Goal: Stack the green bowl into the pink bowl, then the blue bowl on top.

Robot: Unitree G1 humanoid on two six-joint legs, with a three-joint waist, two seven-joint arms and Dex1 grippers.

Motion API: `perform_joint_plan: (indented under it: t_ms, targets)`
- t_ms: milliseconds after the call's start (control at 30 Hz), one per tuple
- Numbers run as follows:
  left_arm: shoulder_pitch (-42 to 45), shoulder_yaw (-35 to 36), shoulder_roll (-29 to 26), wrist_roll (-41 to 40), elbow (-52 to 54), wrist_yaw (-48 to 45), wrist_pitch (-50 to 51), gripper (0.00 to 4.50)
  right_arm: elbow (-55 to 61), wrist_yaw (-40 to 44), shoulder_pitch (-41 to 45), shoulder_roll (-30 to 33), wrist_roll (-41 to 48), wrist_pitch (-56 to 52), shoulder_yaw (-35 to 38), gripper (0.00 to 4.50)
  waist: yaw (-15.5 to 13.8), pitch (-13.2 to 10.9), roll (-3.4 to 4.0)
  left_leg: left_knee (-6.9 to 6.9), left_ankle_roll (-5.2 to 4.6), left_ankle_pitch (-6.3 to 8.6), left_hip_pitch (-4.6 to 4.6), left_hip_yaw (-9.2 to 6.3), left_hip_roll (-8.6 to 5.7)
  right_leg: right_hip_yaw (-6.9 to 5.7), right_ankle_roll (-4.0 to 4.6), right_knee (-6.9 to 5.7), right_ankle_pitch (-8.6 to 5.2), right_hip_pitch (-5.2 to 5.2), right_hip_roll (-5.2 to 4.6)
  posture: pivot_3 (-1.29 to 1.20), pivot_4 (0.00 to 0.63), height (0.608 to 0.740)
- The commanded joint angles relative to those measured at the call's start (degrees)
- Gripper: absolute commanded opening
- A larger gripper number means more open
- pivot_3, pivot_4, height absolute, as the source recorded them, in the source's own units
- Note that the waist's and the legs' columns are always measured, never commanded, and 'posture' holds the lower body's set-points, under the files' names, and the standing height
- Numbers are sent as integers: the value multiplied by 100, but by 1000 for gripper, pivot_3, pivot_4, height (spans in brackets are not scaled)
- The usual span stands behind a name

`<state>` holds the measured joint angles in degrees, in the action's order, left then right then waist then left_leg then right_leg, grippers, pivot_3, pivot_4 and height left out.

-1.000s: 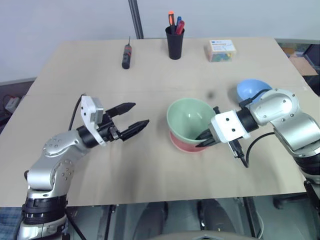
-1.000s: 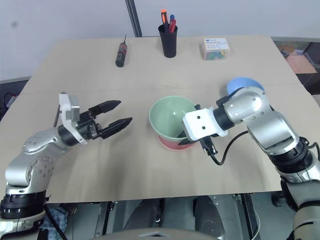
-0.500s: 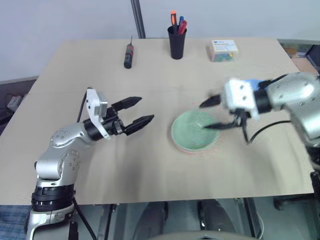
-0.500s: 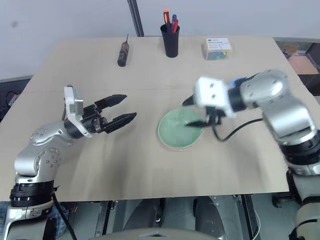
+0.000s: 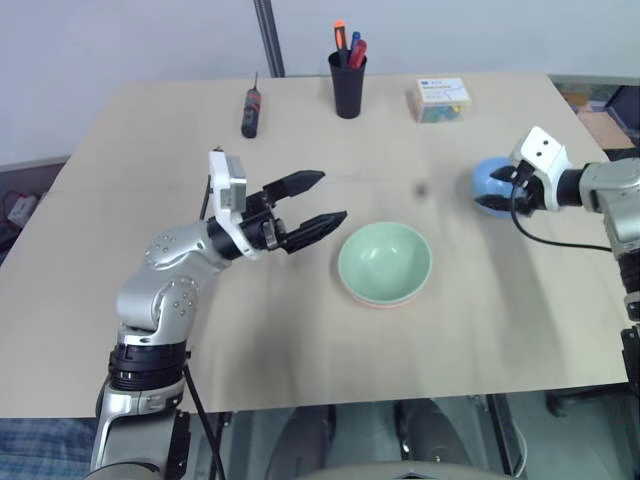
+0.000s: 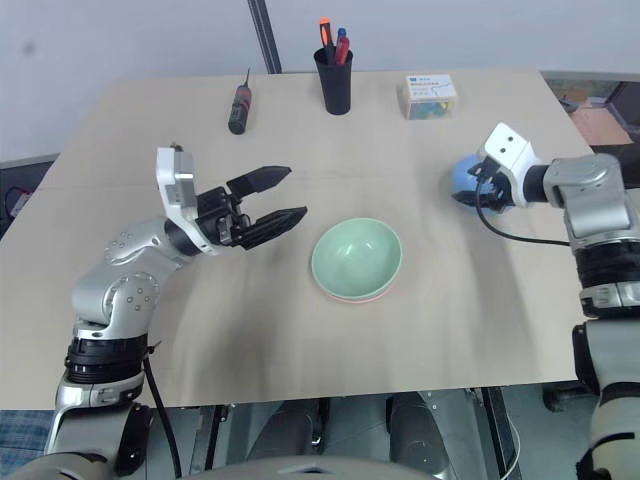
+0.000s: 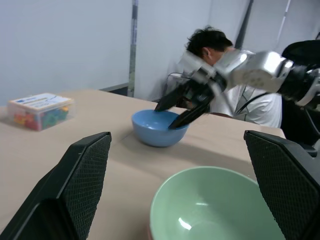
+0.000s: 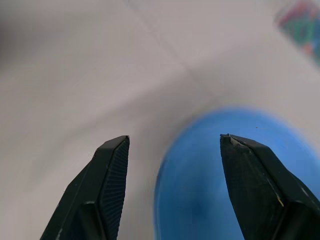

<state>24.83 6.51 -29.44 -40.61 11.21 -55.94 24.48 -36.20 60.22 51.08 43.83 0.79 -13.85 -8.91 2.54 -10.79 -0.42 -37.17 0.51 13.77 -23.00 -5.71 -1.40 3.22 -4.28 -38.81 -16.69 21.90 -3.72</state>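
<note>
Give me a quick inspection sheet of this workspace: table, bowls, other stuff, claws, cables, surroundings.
Surface: tan table, a seam running across it.
Job's things: green bowl nested in the pink bowl, of which only a rim shows; blue bowl stands apart near the table's right edge.
Clutter: screwdriver, black cup of pens, box of coloured bits, all along the far edge.
Claws: left claw open, empty, beside the green bowl; right claw open, straddling the blue bowl's rim.
Cables: black cable looping under the right wrist.
Surroundings: grey pole behind the table; a person sits beyond it.
</note>
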Motion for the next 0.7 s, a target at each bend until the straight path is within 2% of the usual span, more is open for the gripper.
perform_joint_plan:
  t_ms: [33, 133, 200, 267, 333, 367, 400, 433, 633, 700]
  targets:
    - [116, 26, -26, 24, 2, -41, -74, 4500, -586, -236, 320, -116, -165, 365, 84, 3024, 4, 0, 0, 0, 0, 0, 0, 1, 0, 0, 0, 0, 0, 0, 0, 0, 150, 740]
    - [121, 17, -36, 54, -53, -63, -106, 4500, -1234, -552, 455, -287, -324, 587, 100, 3024, 1, 0, 0, -1, 15, -9, -1, 4, 0, 2, 0, 1, 0, 0, 0, 0, 150, 740]
    - [113, 17, -46, 70, -53, -71, -104, 4500, -1522, -674, 529, -349, -397, 842, 115, 2617, -1, 0, 0, 0, 16, -9, 0, 4, 0, 1, 0, 1, 0, -1, 1, 0, 150, 740]
    - [103, 25, -51, 77, -44, -72, -97, 4500, -1667, -648, 586, -393, -392, 883, 141, 2029, -2, 0, 0, -1, 16, -9, 0, 4, 0, 1, 0, 1, 0, -1, 1, 0, 150, 740]
    - [90, 39, -53, 81, -32, -60, -91, 4500, -1733, -612, 627, -418, -404, 935, 144, 1082, -1, 0, 0, -1, 16, -9, -1, 5, 0, 1, 0, 1, 0, -1, 1, 0, 150, 740]
    - [87, 45, -54, 86, -33, -58, -91, 4500, -1747, -577, 640, -432, -395, 942, 150, 809, 5, 0, 0, -1, 16, -9, -1, 5, 0, 1, 0, 1, 0, -1, 1, 0, 150, 740]
    - [86, 48, -55, 93, -39, -57, -92, 4500, -1752, -553, 648, -441, -390, 943, 153, 324, 14, 0, 0, -1, 16, -9, 0, 6, 0, 2, 0, 0, 0, -1, 1, 0, 150, 740]
    - [85, 50, -56, 100, -46, -56, -90, 4500, -1761, -541, 655, -447, -395, 953, 158, 150, 15, 0, 0, -1, 16, -9, 3, 8, 0, 5, -1, 0, 0, -2, 2, 0, 150, 740]
    - [43, 46, -50, 121, -32, -59, -103, 4500, -1591, -412, 669, -450, -366, 973, 213, 150, 2, 0, 0, -2, 16, -9, 4, 7, 2, 4, 0, 0, 0, -4, 4, 0, 150, 740]
    - [15, 52, -65, 135, -49, -84, -123, 4500, -1194, -120, 623, -445, -234, 962, 230, 150, 8, -1, 1, -2, 16, -9, 3, 7, 1, 5, 0, 0, 0, -4, 4, 0, 150, 740]
